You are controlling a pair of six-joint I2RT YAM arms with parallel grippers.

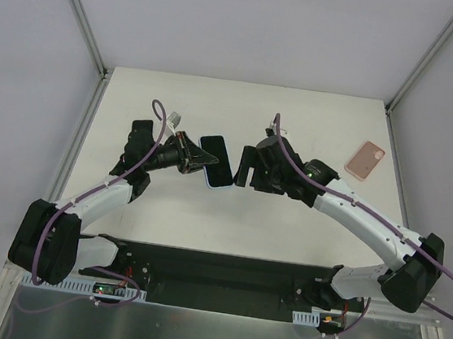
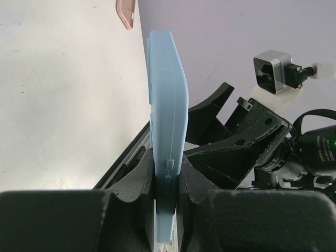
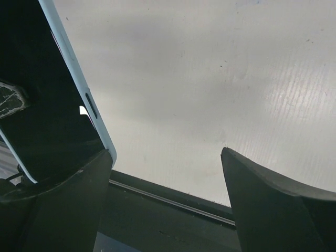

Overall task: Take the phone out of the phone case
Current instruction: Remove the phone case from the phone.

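Light-blue phone case (image 1: 223,184) hangs above the tabletop (image 1: 205,216), clamped by the left gripper (image 1: 199,160). The phone (image 1: 214,156) is seated in it: black screen, blue rim all round.

Left wrist view: phone case (image 2: 167,100) is seen edge-on and upright. Left gripper (image 2: 168,168) is pinched narrow on its lower end, one finger on each broad face. Side buttons sit just above the fingers (image 2: 137,181).

Right gripper (image 1: 245,170) sits just beside the phone case, on the side away from the left gripper. Jaws are spread wide and hold nothing.

Right wrist view: the gap of the right gripper (image 3: 165,152) shows only bare tabletop (image 3: 210,79). The dark phone (image 3: 42,115) and its blue rim (image 3: 71,58) sit at the frame's left edge, right by one finger (image 3: 63,210). Cannot tell whether that finger touches the phone case. The other finger (image 3: 273,210) is well apart from it.

Pink case (image 1: 365,159) lies flat on the tabletop, well apart from the phone case and beyond the right gripper. Its corner (image 2: 127,11) shows at the top of the left wrist view.
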